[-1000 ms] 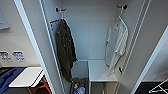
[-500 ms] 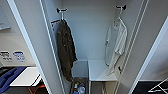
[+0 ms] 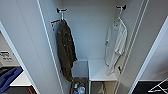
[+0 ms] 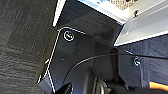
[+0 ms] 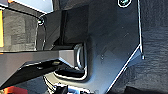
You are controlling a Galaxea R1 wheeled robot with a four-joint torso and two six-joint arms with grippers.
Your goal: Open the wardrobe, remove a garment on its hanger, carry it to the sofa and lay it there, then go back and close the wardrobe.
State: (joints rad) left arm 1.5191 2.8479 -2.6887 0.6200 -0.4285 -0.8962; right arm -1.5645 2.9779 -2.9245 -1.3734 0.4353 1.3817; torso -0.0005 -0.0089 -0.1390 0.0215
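The wardrobe (image 3: 85, 32) stands open in front of me in the head view, its left door (image 3: 27, 42) and right door (image 3: 152, 37) swung wide. On the right side the garment (image 3: 120, 42), a white short-sleeved shirt, hangs on its thin white hanger (image 3: 119, 18) from a black hook (image 3: 121, 7). A longer dark olive-brown jacket (image 3: 65, 50) hangs from the black hook (image 3: 61, 10) on the left side.
A white shelf (image 3: 100, 70) sits low inside the wardrobe, below the shirt. A small box of items (image 3: 79, 87) lies on the wardrobe floor. Something blue (image 3: 8, 78) and a white surface (image 3: 21, 80) lie left of the left door. Dark carpet (image 4: 22, 37) covers the floor.
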